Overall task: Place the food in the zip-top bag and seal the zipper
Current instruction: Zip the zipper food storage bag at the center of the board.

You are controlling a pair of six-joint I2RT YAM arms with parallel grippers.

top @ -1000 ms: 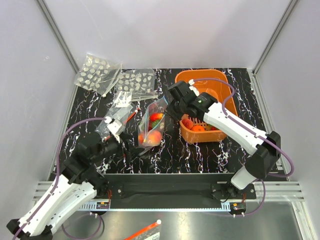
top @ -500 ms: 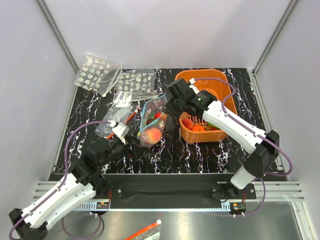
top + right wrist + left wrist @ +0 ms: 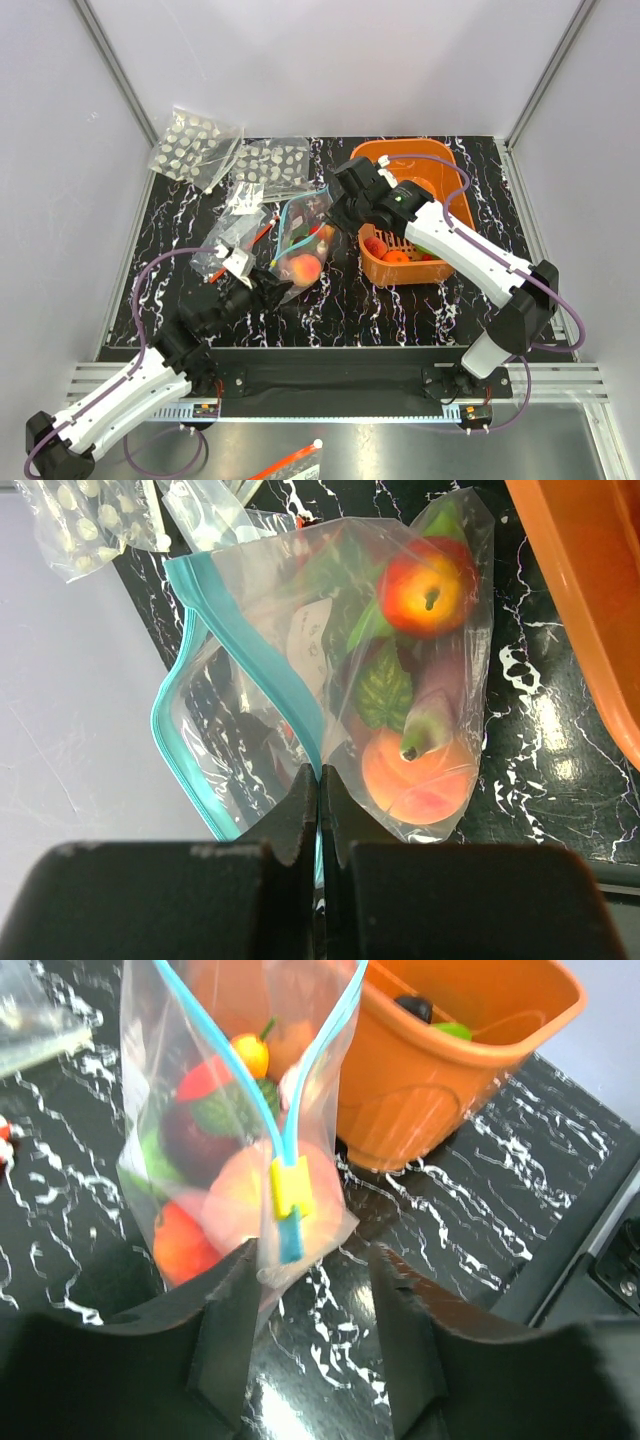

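Left gripper (image 3: 312, 1270) has slid up, jaws open, to the clear thin plastic bag (image 3: 200, 1160), right gripper (image 3: 320, 780) clamped on its teal-blue zipper strip (image 3: 258, 652); glossy toy fruits (image 3: 430, 595) inside, zipping's left.

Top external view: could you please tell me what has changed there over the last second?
The left gripper moved right, toward the near end of the zip-top bag, and is now open just short of its yellow slider. The bag's top swung slightly left. The right gripper stayed shut on the zipper. The orange basket did not move.
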